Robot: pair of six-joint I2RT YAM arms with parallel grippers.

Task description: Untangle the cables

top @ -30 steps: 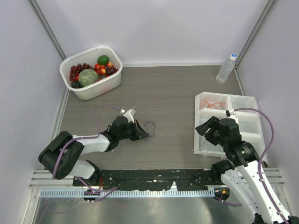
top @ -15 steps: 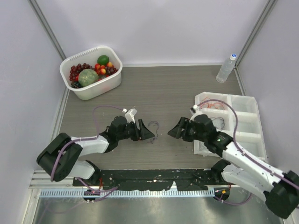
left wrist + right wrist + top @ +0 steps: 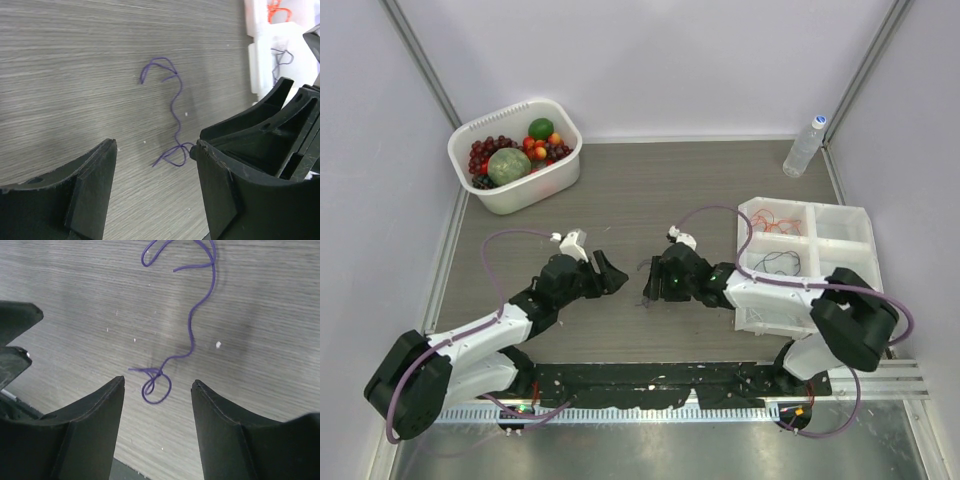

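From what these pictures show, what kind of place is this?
Probably a robot test cell in a lab, not a home: plain white panels enclose the table, with staged props on it: a fruit tub and a compartment tray.

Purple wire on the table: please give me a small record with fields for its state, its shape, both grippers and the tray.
wire: purple wire, lying loose, wavy, small loop at one end
left gripper: open, empty
right gripper: open, loop between its fingers, not gripped
tray: orange wires and a dark wire in separate compartments
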